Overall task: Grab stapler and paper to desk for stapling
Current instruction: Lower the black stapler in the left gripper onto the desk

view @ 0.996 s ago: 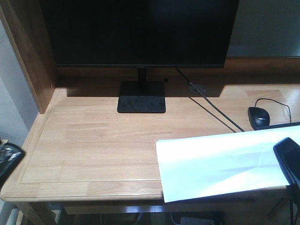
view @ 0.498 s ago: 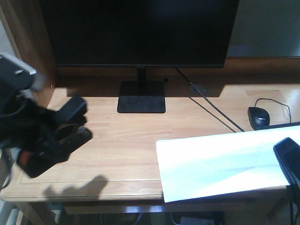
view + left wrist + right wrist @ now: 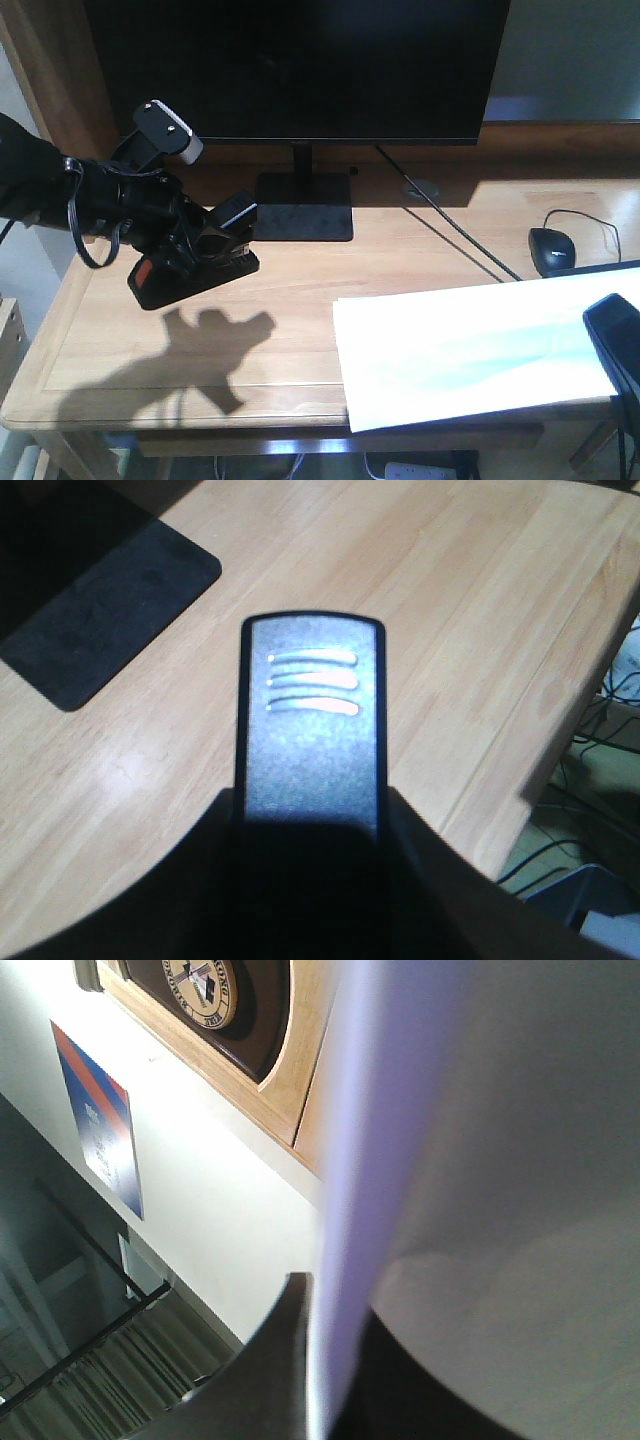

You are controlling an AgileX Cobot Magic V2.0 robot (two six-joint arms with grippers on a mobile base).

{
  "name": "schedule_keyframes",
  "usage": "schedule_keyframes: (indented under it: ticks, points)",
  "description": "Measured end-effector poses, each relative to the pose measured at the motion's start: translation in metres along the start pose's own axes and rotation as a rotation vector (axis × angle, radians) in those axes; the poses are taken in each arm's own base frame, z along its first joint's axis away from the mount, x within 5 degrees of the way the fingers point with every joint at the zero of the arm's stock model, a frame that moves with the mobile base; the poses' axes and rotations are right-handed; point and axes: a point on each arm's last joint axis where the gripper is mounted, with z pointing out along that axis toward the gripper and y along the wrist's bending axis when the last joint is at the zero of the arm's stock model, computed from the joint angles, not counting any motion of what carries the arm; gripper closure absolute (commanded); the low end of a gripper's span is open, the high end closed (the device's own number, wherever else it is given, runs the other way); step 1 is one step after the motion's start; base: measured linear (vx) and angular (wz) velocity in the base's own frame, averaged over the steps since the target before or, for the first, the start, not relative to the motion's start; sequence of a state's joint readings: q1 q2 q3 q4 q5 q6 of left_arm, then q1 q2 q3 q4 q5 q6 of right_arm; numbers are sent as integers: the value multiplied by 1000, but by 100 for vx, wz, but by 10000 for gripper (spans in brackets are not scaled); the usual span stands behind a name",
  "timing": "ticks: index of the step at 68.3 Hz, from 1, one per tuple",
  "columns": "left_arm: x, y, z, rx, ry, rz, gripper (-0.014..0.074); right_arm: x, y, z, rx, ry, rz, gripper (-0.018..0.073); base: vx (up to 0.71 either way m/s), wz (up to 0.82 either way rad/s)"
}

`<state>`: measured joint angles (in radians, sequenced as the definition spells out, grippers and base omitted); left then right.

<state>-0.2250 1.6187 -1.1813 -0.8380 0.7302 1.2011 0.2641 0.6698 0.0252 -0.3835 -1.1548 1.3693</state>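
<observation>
Both grasp; front view: left gripper [image 3: 215, 243] clamps stapler [image 3: 198, 276]; wrist view: right gripper [image 3: 335, 1380] pinches paper [image 3: 500, 1160].

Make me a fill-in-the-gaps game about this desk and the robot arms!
1. The left claw holds a black ___ over the desk.
2. The white paper lies on the ___ side of the desk.
3. The small black computer ___ sits beyond the paper.
Missing words: stapler; right; mouse.

One desk [image 3: 300, 290], one monitor [image 3: 300, 70], one mouse [image 3: 551, 250], one stapler [image 3: 200, 280], one paper [image 3: 470, 350], and a pair: left tool [image 3: 215, 242], right tool [image 3: 615, 340].
</observation>
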Motion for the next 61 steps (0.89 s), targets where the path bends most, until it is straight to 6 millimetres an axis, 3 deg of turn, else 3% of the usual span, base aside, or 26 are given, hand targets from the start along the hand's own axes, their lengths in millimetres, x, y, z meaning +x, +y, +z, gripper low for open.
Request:
schedule_keyframes:
  ticks: [30,45,61]
  points:
    - [34,69,42,238,-98,167,603,0,0,0,0,0,0,561,0,0]
    - [48,83,71,361,-142,293,603,0,0,0,0,0,0,561,0,0]
    - [65,91,99,422,-147,295,593,0,0,0,0,0,0,561,0,0]
